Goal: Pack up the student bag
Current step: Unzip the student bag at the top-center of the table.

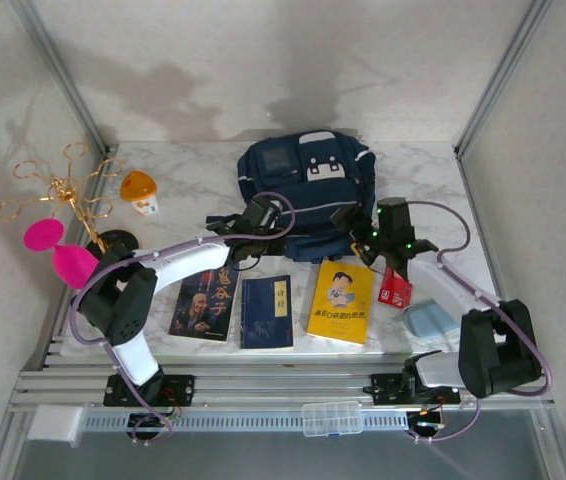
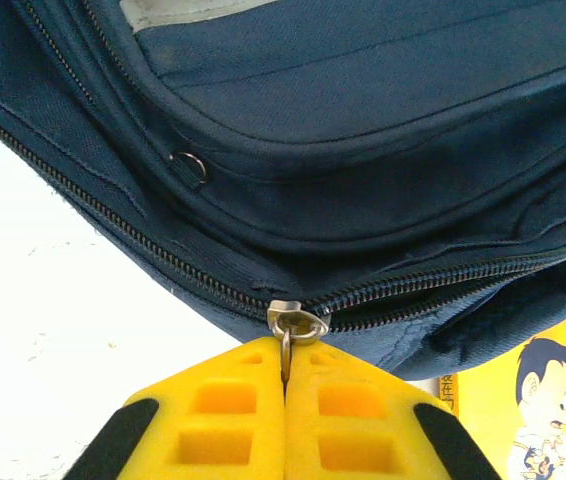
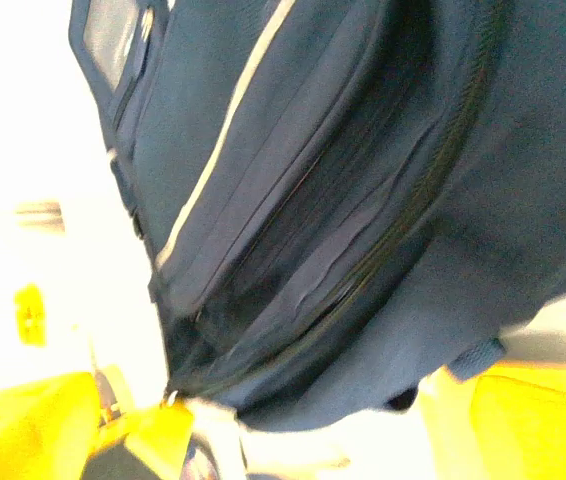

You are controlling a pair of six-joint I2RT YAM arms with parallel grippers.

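Titles on the books (image 1: 266, 311) are Chinese characters. The bag (image 1: 306, 190), navy with a pale stripe and a grey panel, lies at the table's (image 1: 193, 170) 12 o'clock. The left gripper (image 2: 285, 360) pinches the zipper pull (image 2: 296, 325) tightly. The right gripper (image 3: 283, 420), blurred, gapes wide at the bag's 5 o'clock, holding nothing.

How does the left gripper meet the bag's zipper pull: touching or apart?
Touching. Left wrist view: the left gripper is shut on the zipper pull of the student bag.
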